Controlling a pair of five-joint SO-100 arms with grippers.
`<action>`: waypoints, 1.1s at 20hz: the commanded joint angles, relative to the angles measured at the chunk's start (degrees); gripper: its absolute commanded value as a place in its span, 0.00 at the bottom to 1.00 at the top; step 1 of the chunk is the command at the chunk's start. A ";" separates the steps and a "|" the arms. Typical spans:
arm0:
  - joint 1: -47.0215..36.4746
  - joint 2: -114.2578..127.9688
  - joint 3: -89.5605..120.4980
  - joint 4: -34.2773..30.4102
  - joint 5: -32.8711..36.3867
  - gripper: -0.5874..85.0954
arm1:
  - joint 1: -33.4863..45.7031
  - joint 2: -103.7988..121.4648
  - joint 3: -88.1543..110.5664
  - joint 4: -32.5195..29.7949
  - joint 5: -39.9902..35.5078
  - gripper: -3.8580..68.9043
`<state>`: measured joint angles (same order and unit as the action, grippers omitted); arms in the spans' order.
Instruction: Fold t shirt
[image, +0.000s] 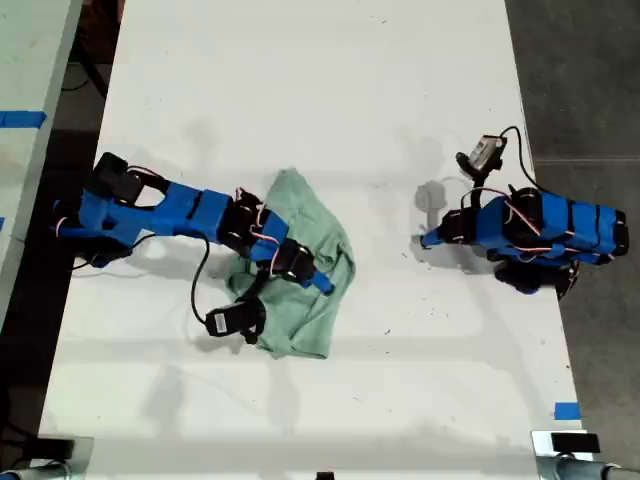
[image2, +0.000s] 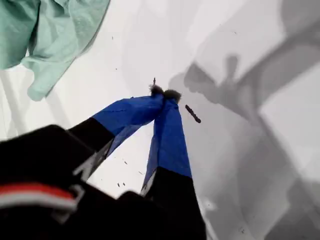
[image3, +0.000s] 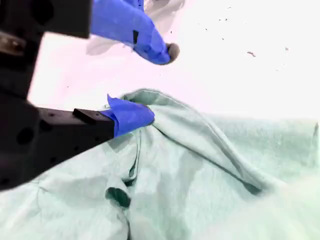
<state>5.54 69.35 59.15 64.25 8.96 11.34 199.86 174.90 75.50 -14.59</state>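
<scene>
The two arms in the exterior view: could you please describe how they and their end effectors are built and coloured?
Both arms are bright blue segments joined by black servo blocks, with thin red, white and black wires looped along them. My first gripper ends in two tapering blue fingers with dark tips. My second gripper has blue fingertips on black mounts. A small black camera hangs on a black cable beside each end effector.

Crumpled mint t shirt (image: 310, 262), mid-table

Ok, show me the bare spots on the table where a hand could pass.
The table is bare across the exterior view's top, above both arms, and along its bottom below the t shirt. The strip between the t shirt and my first tool is free too. It is crowded at the t shirt, where my second tool sits open.
</scene>
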 joint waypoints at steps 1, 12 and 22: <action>-2.37 1.67 -1.85 -1.14 0.62 0.23 | -0.18 0.70 3.43 0.18 -1.32 0.04; -20.65 66.09 52.29 1.05 -1.76 0.00 | -0.18 0.70 3.43 0.18 -1.41 0.04; -45.79 136.93 126.91 -11.69 12.57 0.00 | 0.26 0.62 3.43 0.18 -1.32 0.04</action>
<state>-40.96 201.09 182.64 51.94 21.09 11.25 199.86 174.90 75.59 -15.29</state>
